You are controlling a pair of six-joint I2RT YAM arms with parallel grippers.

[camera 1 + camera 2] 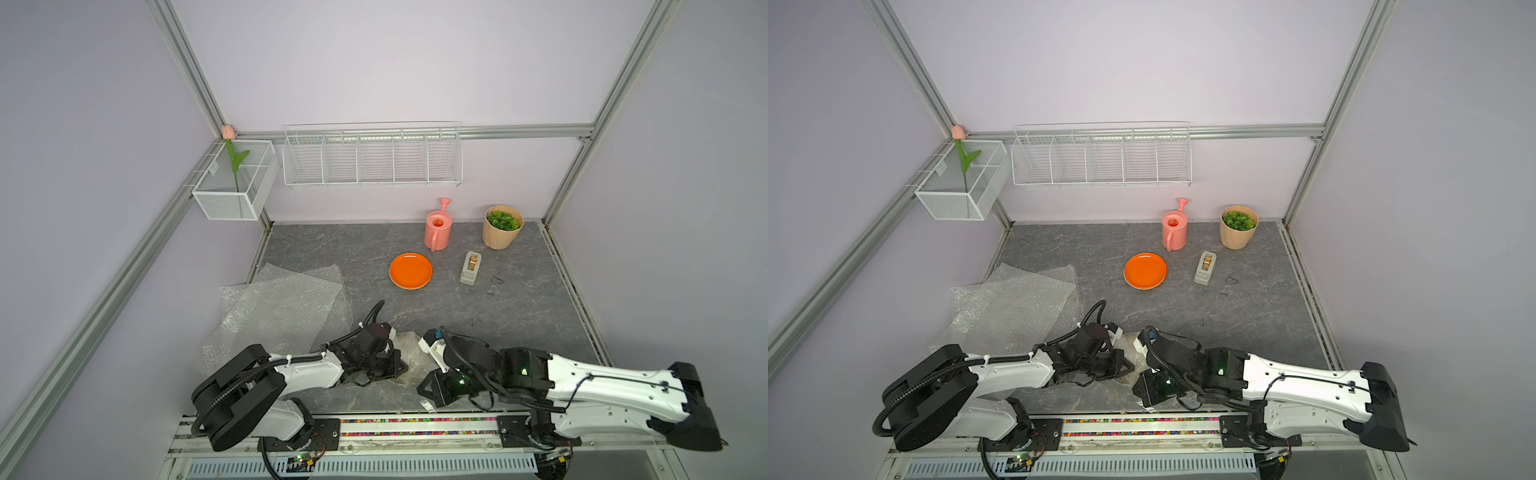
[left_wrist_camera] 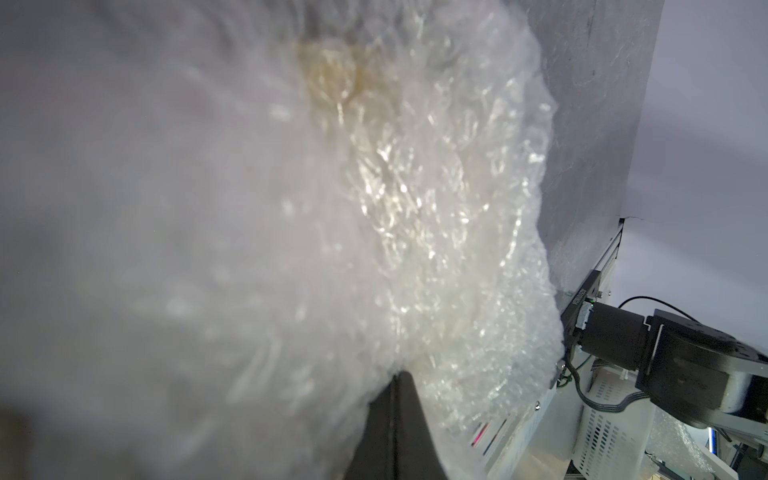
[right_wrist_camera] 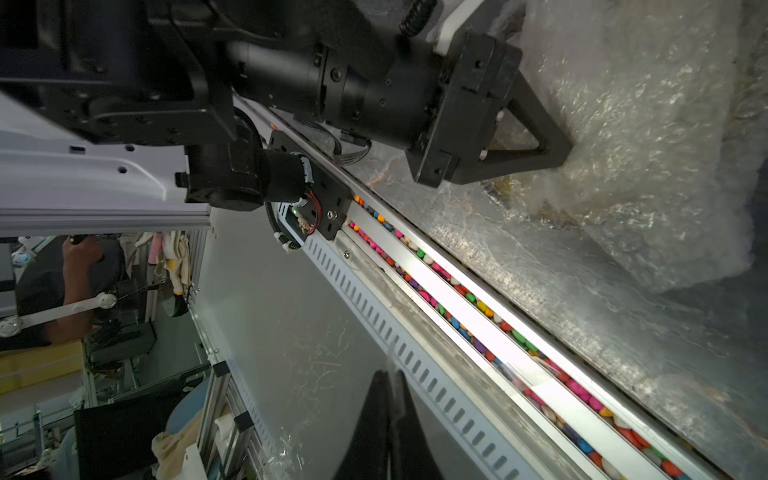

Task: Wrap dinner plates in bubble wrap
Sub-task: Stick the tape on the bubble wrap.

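Left pincer [image 3: 560,160] is pressed together, its tip dug into the bubble wrap bundle [image 1: 411,353] on the desk [image 1: 519,299]. Right pincer [image 3: 390,380] is clamped shut just beside that bundle. An orange plate [image 1: 410,270] is seen well beyond both, unwrapped.

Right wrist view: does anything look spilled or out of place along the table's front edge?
No. Small multicoloured beads lie packed in two grooves of the front rail, also seen in both top views.
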